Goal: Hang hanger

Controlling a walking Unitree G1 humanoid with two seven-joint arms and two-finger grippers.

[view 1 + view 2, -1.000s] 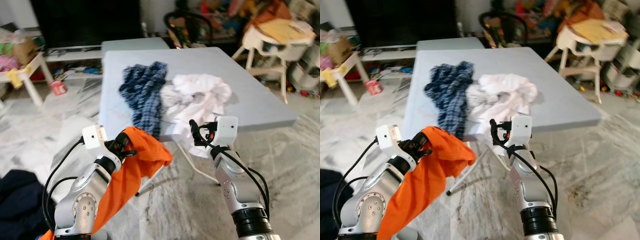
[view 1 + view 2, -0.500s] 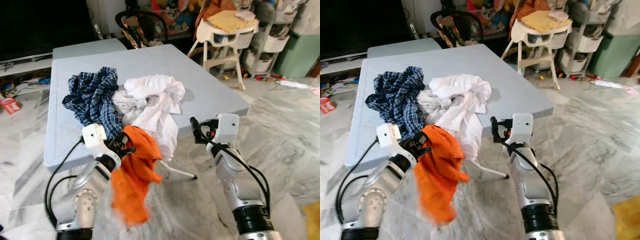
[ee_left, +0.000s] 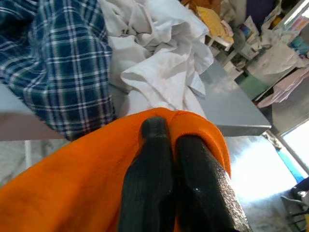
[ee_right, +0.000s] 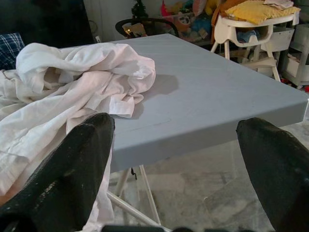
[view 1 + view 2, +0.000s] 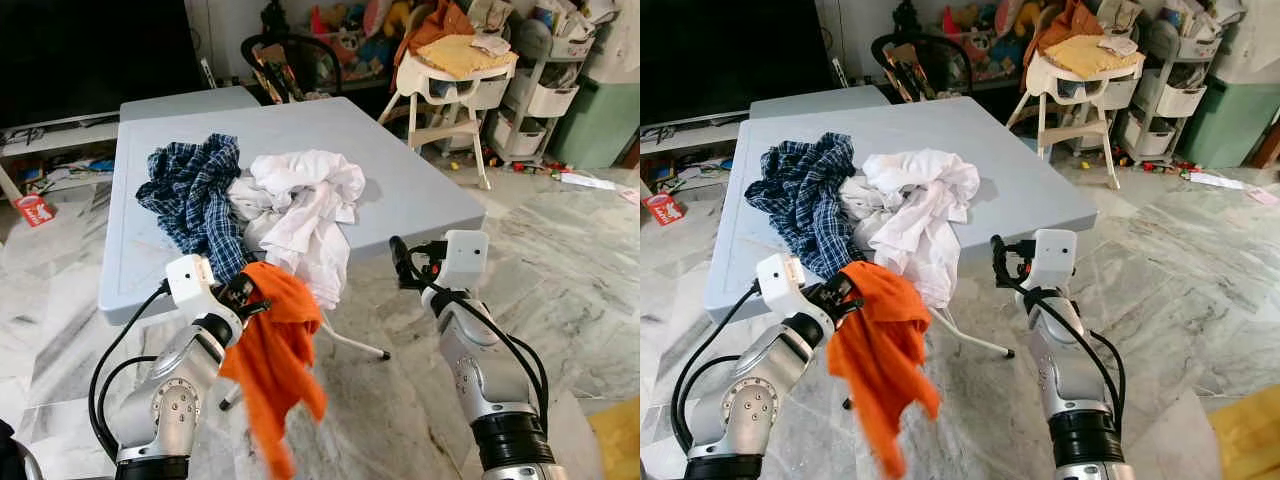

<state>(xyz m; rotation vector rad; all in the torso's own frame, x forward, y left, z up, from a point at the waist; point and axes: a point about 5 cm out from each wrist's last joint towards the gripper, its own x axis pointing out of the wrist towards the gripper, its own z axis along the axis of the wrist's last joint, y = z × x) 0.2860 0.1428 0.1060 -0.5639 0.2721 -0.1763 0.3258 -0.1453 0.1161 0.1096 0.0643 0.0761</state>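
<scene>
Here no brand, label or writing can be read on anything. The left end effector [image 5: 250, 296] is clamped on an orange garment [image 5: 275, 365], fingers [image 3: 159, 169] pressed together over a fold of it, in front of the near edge of the grey counter [image 5: 420, 190]. The garment hangs with its long axis vertical, the loose end pointing down toward the marble floor [image 5: 590, 300]. The right end effector [image 5: 408, 268] hovers near the counter's near right edge, its fingers [image 4: 72, 164] spread apart and empty. On the counter, a blue plaid shirt [image 5: 195, 195] lies left of and touching a crumpled white shirt [image 5: 305, 200], which spills over the near edge.
</scene>
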